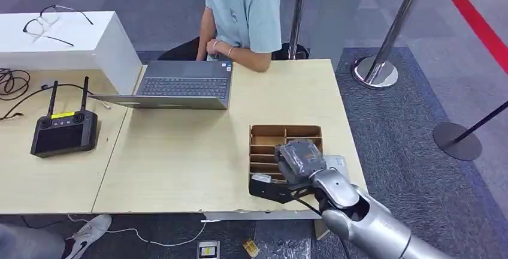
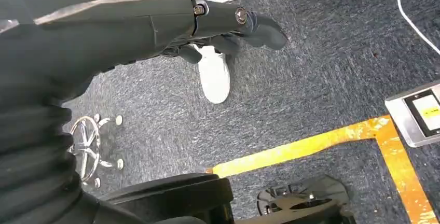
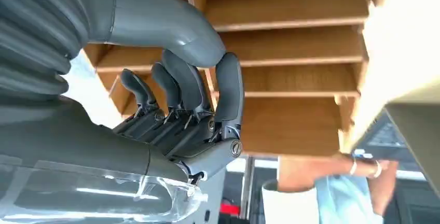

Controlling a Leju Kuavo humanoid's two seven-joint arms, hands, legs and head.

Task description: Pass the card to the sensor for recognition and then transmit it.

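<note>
Two light wooden tables are standing side by side. On the right table (image 1: 180,163) a laptop (image 1: 180,86) is lying open at the far edge, and a wooden tray (image 1: 269,145) with slots is sitting near the front right corner, a small pale device (image 1: 336,163) lying just beside it. On the left table (image 1: 36,175) a black controller (image 1: 63,132) with two antennas is resting, cables (image 1: 12,85) are trailing at the far left, and a white box (image 1: 90,46) is standing at the back, glasses (image 1: 51,20) lying on top.
</note>
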